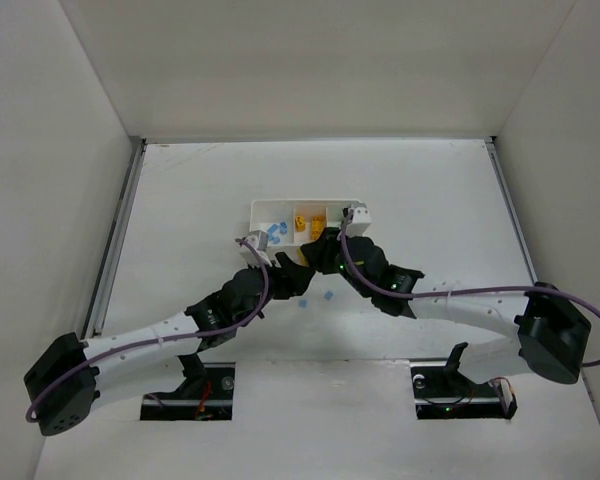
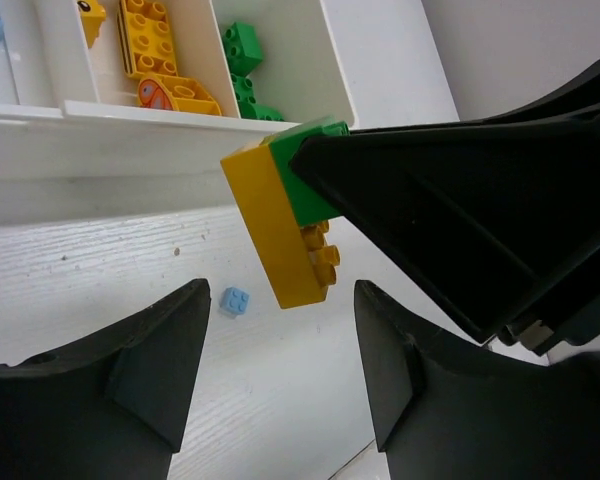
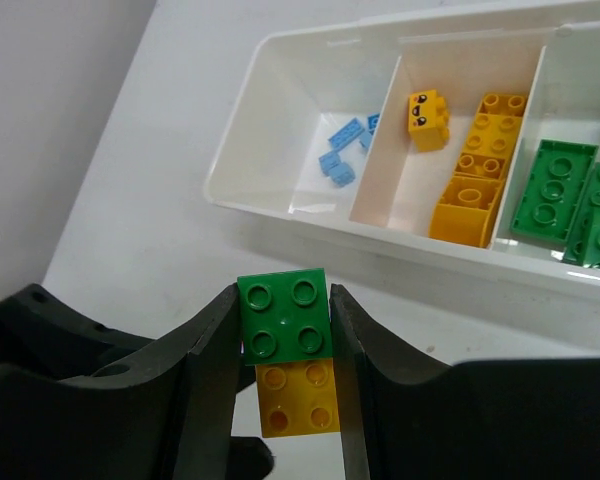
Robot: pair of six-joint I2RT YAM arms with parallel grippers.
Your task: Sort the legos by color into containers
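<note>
Fig., as I read it from the console: R pincer (image 3: 283, 300) is clamped on the sides of the green brick (image 3: 284, 316), with a yellow brick (image 3: 298, 398) stuck to it. I take it the pair is held up off the desk (image 2: 80, 260) so it can be pulled apart, since the two colours belong in different compartments. L pincer (image 2: 280, 330) is open, jaws wide, facing that yellow brick. I can't tell from this angle whether the brick is already between its tips or just ahead. The tray (image 3: 280, 205) lies ahead of the R pincer: blue ahead-left, yellow centre, green ahead-right. Two loose blue bricks sit on the desk on the near side of the pincers.
</note>
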